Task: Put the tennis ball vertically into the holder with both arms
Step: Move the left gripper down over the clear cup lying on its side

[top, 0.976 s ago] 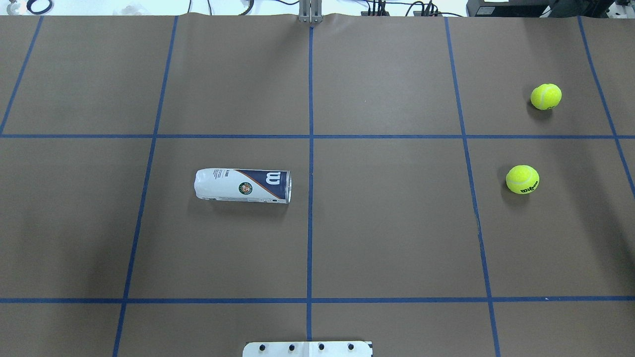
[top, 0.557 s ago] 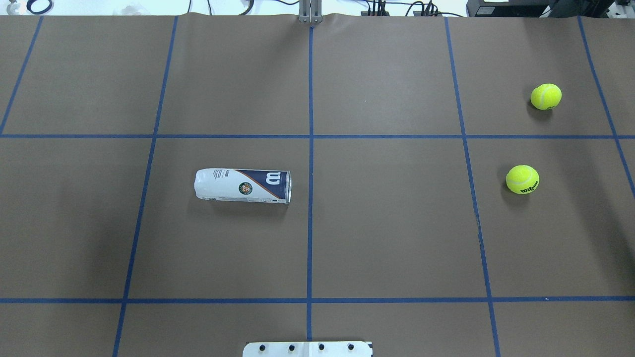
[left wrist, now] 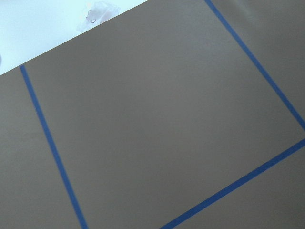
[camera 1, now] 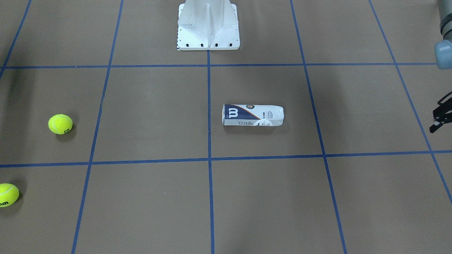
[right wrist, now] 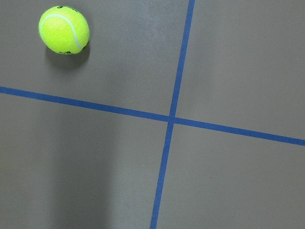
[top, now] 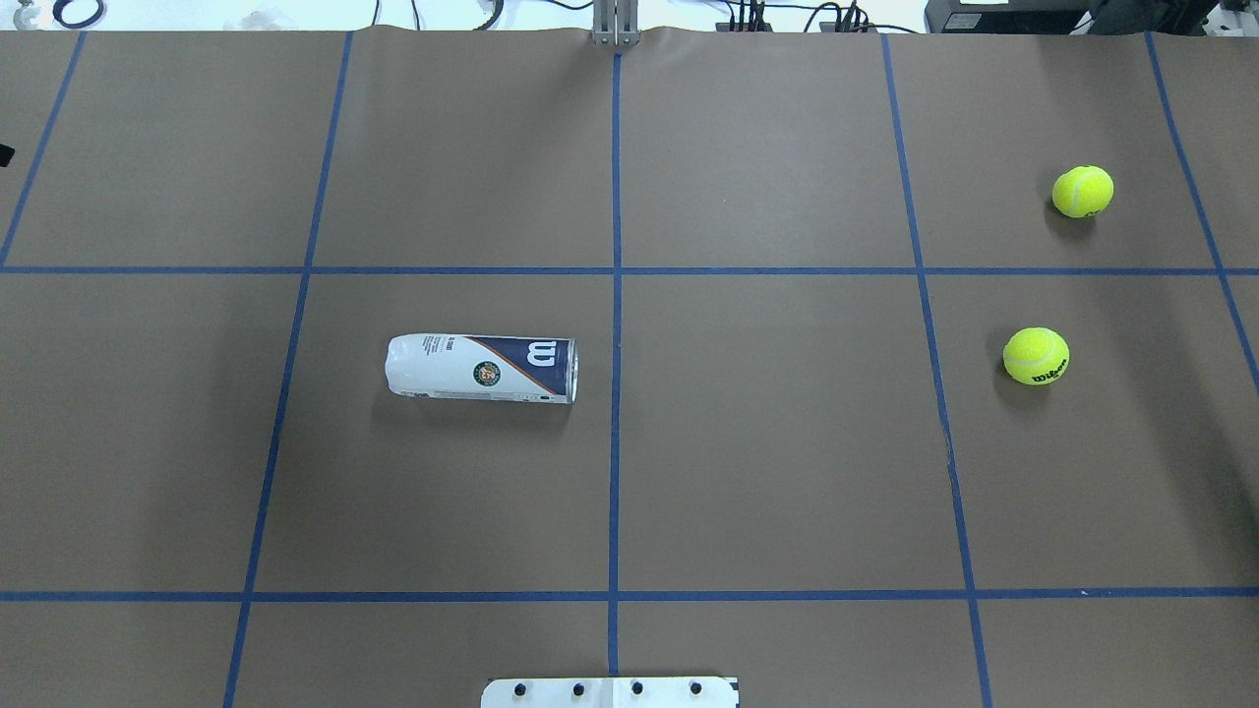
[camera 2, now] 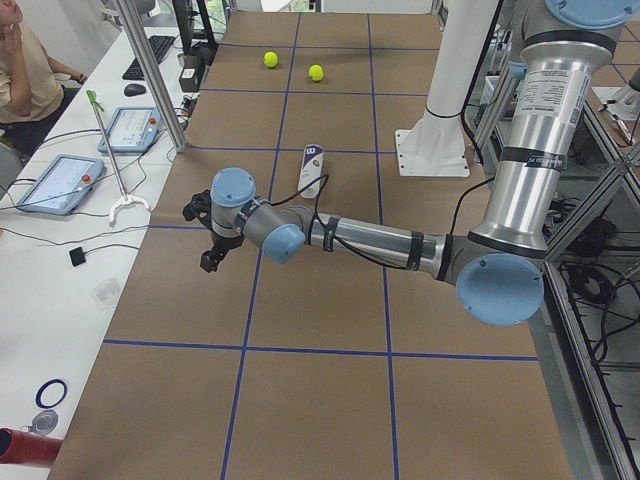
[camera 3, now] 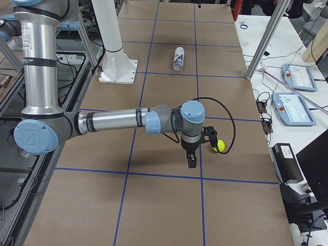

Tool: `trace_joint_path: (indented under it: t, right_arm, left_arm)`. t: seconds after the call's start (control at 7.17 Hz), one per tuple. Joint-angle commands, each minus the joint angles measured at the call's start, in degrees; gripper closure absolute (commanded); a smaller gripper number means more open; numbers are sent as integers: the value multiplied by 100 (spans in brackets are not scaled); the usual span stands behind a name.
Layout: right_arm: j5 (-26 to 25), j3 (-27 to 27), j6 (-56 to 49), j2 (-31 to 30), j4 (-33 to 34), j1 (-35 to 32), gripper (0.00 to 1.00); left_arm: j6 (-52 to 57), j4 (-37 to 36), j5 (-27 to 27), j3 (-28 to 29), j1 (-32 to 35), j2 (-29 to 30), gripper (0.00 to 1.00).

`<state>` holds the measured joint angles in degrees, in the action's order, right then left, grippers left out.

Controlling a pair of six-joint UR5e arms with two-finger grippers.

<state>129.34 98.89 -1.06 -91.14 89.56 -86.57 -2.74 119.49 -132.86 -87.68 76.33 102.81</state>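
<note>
The holder (top: pixel 482 369) lies on its side left of the table's centre line, its open metal-rimmed end toward the centre; it also shows as the holder (camera 1: pixel 252 115). Two yellow tennis balls rest far to the right: a nearer ball (top: pixel 1036 356) and a farther ball (top: pixel 1083 191). My left gripper (camera 1: pixel 438 120) hangs at the table's left side, well away from the holder; it is open. My right gripper (camera 3: pixel 197 154) hovers beside a ball (camera 3: pixel 220 146); it is open. The right wrist view has one ball (right wrist: pixel 63 29) at top left.
The white pedestal base (camera 1: pixel 208 24) stands at the robot's edge of the table. Blue tape lines grid the brown table (top: pixel 767 442). Side benches carry tablets (camera 3: pixel 300 77), and a person (camera 2: pixel 25 70) sits by the far bench.
A small black tip of the left gripper has come into the overhead view at its left edge. Holder and balls have not moved.
</note>
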Motion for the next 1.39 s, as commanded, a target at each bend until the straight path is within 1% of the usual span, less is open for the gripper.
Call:
trace_joint_path:
  t: [0.0, 0.14, 0.28, 0.42, 0.56, 0.7, 0.84, 0.98, 1.11, 1.25]
  right_arm:
    - [3, -10, 0, 0, 9, 0, 0]
    - [3, -10, 0, -9, 0, -8, 0]
    - [3, -10, 0, -9, 9, 0, 0]
    - [3, -10, 0, -9, 0, -8, 0]
    - [3, -1, 0, -9, 0, -9, 0]
    - [3, -1, 0, -9, 9, -9, 0]
    - [-5, -1, 0, -9, 9, -9, 0]
    - [-6, -10, 0, -9, 9, -9, 0]
    - [-6, -10, 0, -9, 9, -9, 0]
    - [-6, -10, 0, -9, 9, -9, 0]
  left_arm:
    - [19, 991, 58, 31, -826, 580, 1]
    - [115, 1232, 76, 23, -1222, 939, 1]
    - [55, 1217, 76, 23, -1522, 1317, 1]
    - [-24, 1217, 241, 31, -1812, 1686, 0]
    - [-51, 1235, 817, -3, -2189, 1942, 0]
    - [1, 1183, 1598, -117, -2610, 2058, 0]
    - [54, 965, 1658, -135, -2962, 2102, 0]
    - [368, 388, 1658, -397, -3175, 2129, 1]
    - [884, -714, 1667, -895, -3386, 2207, 1]
    - [1316, -1804, 1693, -1179, -3571, 2513, 1]
